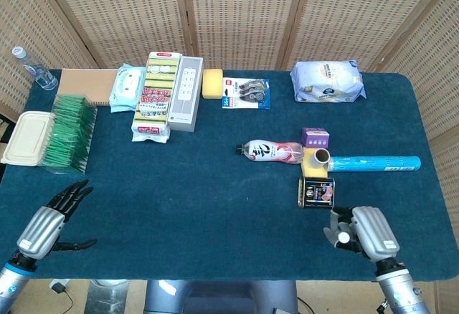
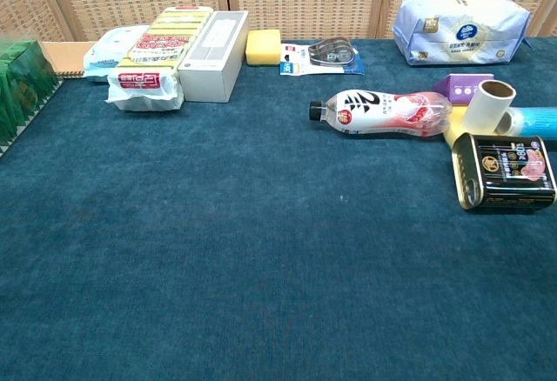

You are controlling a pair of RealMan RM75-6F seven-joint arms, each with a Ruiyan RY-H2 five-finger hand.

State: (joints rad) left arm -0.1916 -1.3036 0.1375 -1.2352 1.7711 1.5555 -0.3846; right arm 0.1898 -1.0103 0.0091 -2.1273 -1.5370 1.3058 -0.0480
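Right hand [image 1: 361, 231], fingers curled inward and empty, near the table's front edge just short of the black tin [image 1: 316, 192], which lies flat beside the roll; a good grasp probably needs fingers opened first; left hand [image 1: 49, 221] spread, idle.

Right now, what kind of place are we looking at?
Probably a lab or test bench for sorting household goods: a table covered in blue cloth, wicker screen panels behind, and groceries such as a drink bottle laid out.
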